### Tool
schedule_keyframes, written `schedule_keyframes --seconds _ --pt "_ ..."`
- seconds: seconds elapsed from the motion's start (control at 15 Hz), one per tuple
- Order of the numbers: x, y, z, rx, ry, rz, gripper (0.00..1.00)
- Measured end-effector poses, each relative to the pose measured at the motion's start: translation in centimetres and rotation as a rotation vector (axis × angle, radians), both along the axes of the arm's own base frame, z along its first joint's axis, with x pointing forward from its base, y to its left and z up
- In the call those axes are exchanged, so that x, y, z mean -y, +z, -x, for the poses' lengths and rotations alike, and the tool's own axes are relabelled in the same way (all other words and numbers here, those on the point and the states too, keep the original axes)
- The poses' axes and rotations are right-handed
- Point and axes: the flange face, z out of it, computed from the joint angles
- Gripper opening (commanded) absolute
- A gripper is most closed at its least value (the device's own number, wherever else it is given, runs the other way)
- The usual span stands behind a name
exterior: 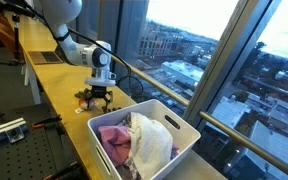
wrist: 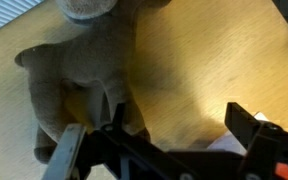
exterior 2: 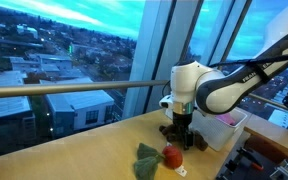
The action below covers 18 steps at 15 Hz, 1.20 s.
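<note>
The robot's black gripper (exterior 2: 181,137) points down at a slight tilt over a wooden counter (exterior 2: 84,150), its two fingers spread wide apart and holding nothing. It hangs low, close to the counter surface.

In the wrist view, one grey metal finger (wrist: 68,156) shows at the lower left, and the black arm of the opposite finger at the lower right. Bare yellow-brown wood lies between them. A limp grey-brown fabric thing (wrist: 69,85) lies on the wood at the left of this view. It is soft and stuffed, grey-brown, with legs. The left finger's tip overlaps its lower edge, and whether they touch cannot be told.

In an exterior view a green fabric thing lies just near-left of the gripper, with a small round red piece (exterior 2: 170,155) beside it, close to the fingers.

A white plastic bin (exterior: 187,127), rectangular with smooth walls, stands on the counter to the near right of the gripper. It holds crumpled pink cloth (exterior: 111,140) and white cloth (exterior: 152,142).

Beyond the counter stand tall glass windows (exterior: 184,40) with a city view.
</note>
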Motion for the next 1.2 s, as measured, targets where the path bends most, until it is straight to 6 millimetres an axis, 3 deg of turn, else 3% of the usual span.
schedule_keyframes --seconds 0.4,0.67,1.2 --pt "-1.8 -0.5 0.7 0.018 0.137 0.061 1.0" --pt "-1.5 0.2 0.3 0.042 0.178 0.087 1.0" --pt "4.5 3.5 -3.5 0.117 0.127 0.069 1.0"
